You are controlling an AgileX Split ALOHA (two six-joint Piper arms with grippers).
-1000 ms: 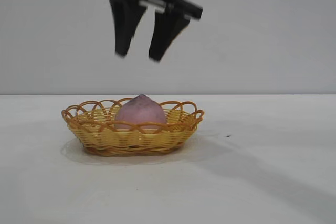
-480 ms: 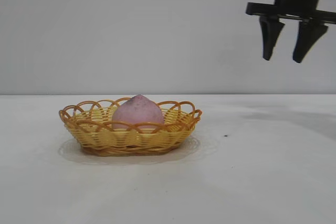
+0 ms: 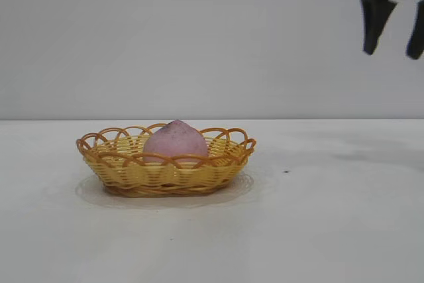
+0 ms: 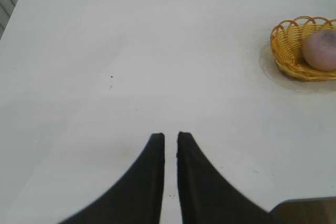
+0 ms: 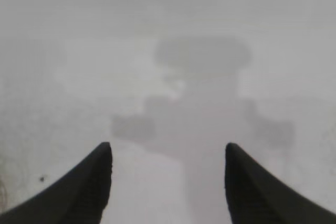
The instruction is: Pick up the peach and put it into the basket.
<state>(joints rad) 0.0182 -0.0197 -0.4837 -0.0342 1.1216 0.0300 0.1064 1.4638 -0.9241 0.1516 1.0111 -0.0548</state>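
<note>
Peach (image 3: 175, 138) sits in basket (image 3: 165, 170), lower left | your right gripper (image 3: 393, 50) upper right, spread, empty | left gripper (image 4: 170, 139) clenched.

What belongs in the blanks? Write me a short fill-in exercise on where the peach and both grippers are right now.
1. The peach lies inside the ____.
2. The right gripper, high above the table, has its fingers ____.
3. The left gripper has its fingers ____, away from the basket.

Missing words: basket; open; shut
</note>
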